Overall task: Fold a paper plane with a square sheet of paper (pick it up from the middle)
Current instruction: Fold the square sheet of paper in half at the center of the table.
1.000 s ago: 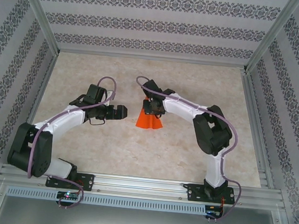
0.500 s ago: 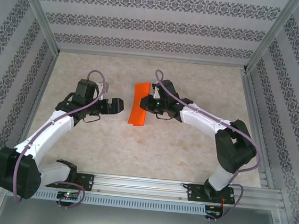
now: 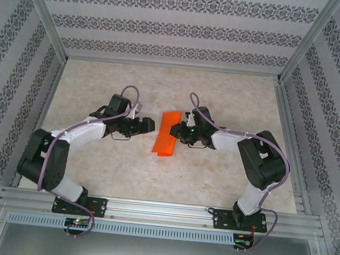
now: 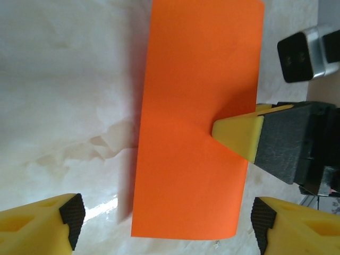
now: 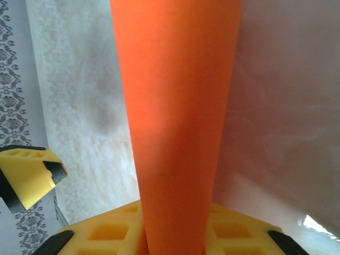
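Orange-red and plain, the sheet of paper (image 3: 167,134) is folded into a long narrow strip. It lies over the middle of the table (image 3: 152,180), between the two grippers, and in the top view its length runs at a slant from the far side toward the near side. From the left wrist it reads as a smooth, unmarked rectangle (a dark shadow falls on the marbled surface beside one long edge, so that edge at least stands off the table; whether the rest touches I cannot tell).

The right gripper (image 3: 180,130) has the strip clenched at one long edge, about midway along. In the left wrist view one of its yellow fingers (image 4: 238,134) lies on top of the paper at that edge. From the right wrist the paper rises straight out from between the yellow pads (image 5: 101,234) at the bottom of the picture and widens upward.

The left gripper (image 3: 148,125) is just beside the opposite long edge and apart from it. Its fingers are spread wide with nothing in them. Its yellow, black-tipped fingertips (image 4: 42,223) show at the two bottom corners of its own view, one on either side of the strip's near end.

Around all this is the pale table top, closed in by patterned walls (image 3: 168,30) on a metal frame, and a purple cable (image 3: 192,97) loops over the right arm.
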Motion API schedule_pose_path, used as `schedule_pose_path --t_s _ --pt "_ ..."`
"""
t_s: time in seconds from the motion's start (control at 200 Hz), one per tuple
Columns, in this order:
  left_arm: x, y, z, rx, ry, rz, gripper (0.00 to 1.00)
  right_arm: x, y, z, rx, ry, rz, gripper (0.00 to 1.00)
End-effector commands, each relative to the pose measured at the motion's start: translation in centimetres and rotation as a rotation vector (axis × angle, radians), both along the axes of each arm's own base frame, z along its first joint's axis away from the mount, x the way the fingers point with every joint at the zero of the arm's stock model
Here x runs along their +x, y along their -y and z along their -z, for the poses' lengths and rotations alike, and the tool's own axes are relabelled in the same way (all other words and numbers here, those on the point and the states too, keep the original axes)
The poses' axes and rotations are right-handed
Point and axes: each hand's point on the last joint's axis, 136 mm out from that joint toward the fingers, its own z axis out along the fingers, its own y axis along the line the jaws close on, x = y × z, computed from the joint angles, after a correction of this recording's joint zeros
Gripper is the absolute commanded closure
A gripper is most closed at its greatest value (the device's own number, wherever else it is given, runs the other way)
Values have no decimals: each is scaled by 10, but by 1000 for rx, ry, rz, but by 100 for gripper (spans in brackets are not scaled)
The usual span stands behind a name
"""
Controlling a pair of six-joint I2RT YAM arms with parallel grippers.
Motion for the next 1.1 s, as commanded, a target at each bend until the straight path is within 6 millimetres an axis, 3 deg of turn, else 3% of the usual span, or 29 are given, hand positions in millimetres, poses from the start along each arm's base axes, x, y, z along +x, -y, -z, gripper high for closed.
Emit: schedule_pose_path --t_s 0.0,0.115,0.26,0.44,0.719,1.099 --pt "15 25 -9 -31 44 20 21 -2 4 7 3 10 -30 73" --pt "15 42 8 -3 19 43 29 -2 10 12 0 12 -28 70" --pt "14 56 26 26 -17 73 47 -3 13 15 -10 14 -35 69" --pt "8 69 50 62 -59 105 56 -4 17 20 -18 11 -36 67" --pt "2 75 72 84 -99 126 58 -3 25 18 -65 31 -32 59" --pt "1 83 72 63 -105 143 58 -5 54 19 -294 57 -29 48"
